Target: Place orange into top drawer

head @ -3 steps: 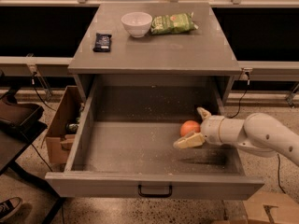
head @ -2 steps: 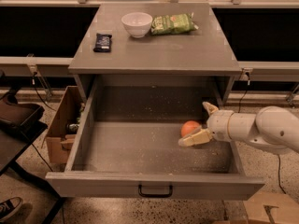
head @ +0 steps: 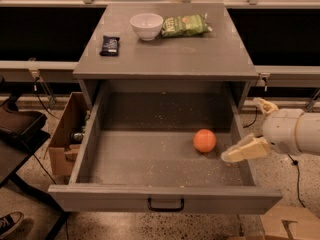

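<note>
The orange (head: 204, 140) lies on the speckled floor of the open top drawer (head: 150, 156), right of its middle. The drawer's dark bar handle (head: 165, 204) is centred on its front. My gripper (head: 252, 129) is open and empty at the drawer's right wall, to the right of the orange and apart from it. One cream finger (head: 246, 149) reaches over the right wall; the other (head: 265, 105) points up and back outside it.
On the cabinet top (head: 200, 54) stand a white bowl (head: 146, 25), a green snack bag (head: 186, 25) and a dark bar (head: 109, 45). A cardboard box (head: 66, 139) stands left of the drawer, another (head: 285, 224) at the bottom right.
My gripper has drawn back to the right, out over the drawer's right wall. The orange stays on the drawer floor.
</note>
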Robot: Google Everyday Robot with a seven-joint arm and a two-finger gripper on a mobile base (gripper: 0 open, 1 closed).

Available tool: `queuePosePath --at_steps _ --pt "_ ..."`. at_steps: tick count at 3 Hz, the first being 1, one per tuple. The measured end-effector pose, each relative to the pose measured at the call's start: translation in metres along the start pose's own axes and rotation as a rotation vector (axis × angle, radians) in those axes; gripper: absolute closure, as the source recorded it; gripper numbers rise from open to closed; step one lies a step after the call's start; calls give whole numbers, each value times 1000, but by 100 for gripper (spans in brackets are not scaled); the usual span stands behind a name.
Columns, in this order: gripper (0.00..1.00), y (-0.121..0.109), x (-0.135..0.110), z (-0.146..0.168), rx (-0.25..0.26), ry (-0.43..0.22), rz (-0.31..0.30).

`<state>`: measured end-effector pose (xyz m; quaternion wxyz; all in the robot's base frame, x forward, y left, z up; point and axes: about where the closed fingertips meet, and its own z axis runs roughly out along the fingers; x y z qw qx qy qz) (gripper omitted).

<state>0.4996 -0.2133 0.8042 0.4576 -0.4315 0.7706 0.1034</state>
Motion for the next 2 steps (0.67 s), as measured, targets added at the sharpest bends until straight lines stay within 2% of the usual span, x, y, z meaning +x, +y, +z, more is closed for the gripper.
queuePosePath --at_steps 1,2 --pt "0 3 -10 -64 43 140 -63" --pt "0 0 -27 -81 90 270 -152"
